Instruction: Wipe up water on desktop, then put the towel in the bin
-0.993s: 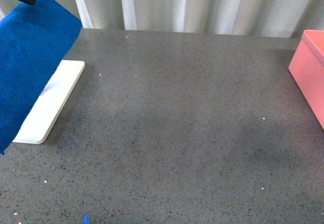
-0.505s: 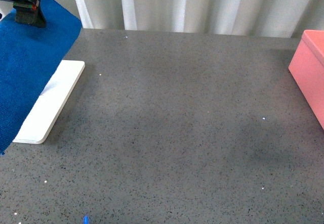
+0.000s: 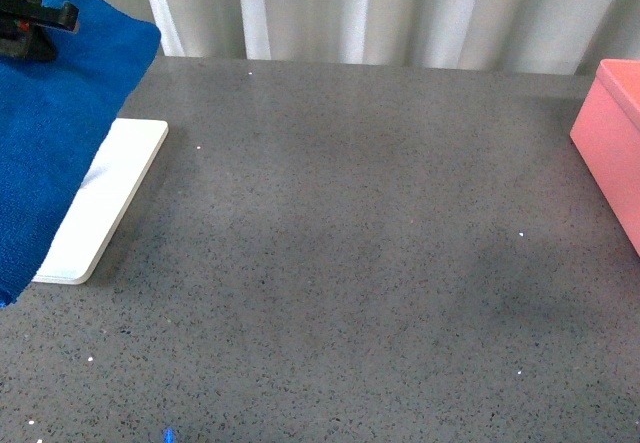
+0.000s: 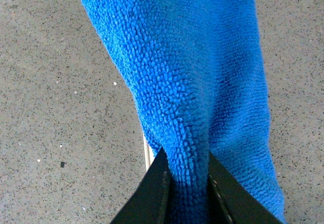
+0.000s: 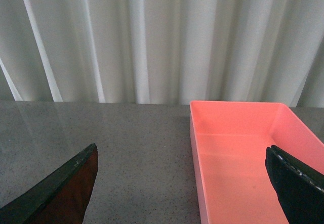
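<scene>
**A:** Starting at the left, what could go wrong?

**B:** The left gripper (image 4: 187, 171) is clenched on one pinched fold of the towel (image 3: 60, 133). The towel hangs at the far left, draped in front of the tray (image 3: 110, 203). So little cloth is caught that I'd judge a fast swing could pull it free. The loose tail might also drag on the tray and shift it. I can't tell whether it touches the tray now.

**A:** And the desktop (image 3: 380, 263)?

**B:** I see no clear puddle, only a faintly darker patch toward the right. Wiping the wrong spot is the likely miss.

**A:** Further right?

**B:** The bin (image 3: 612, 153) sits at the right edge, well apart from the towel. A cloth this floppy could hang over the rim instead of dropping in.

**A:** What does one view add to another?

**B:** The left wrist view shows the grip itself, while the front view catches only a black corner of that gripper. The right wrist view shows the bin's empty inside, which the front view crops. It also shows the right gripper (image 5: 180, 152), its fingers spread wide and holding nothing.
</scene>
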Controlling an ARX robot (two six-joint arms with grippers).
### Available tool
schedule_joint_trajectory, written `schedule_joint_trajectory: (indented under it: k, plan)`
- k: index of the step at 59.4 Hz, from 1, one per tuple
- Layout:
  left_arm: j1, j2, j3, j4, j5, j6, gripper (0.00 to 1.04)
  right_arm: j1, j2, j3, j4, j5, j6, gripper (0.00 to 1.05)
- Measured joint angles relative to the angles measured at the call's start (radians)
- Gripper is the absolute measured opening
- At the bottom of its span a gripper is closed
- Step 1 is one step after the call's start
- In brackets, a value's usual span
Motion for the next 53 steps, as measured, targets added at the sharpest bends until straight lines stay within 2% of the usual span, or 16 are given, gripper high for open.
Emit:
schedule_joint_trajectory:
  k: [5, 35, 45, 53]
  plan:
    - [0.001, 0.000, 0.000, -0.001, 0.008, 0.001, 0.05, 0.000, 0.000, 0.000, 0.000, 0.000, 0.000, 0.98]
    - [0.079, -0.132, 0.084, -0.086, 0.121, -0.031, 0.05, 0.000, 0.000, 0.000, 0.000, 0.000, 0.000, 0.98]
    - [0.071, -0.245, 0.098, -0.084, 0.249, -0.104, 0.05, 0.000, 0.000, 0.000, 0.000, 0.000, 0.000, 0.98]
    - [-0.019, -0.373, 0.040, -0.008, 0.392, -0.171, 0.05, 0.000, 0.000, 0.000, 0.000, 0.000, 0.000, 0.98]
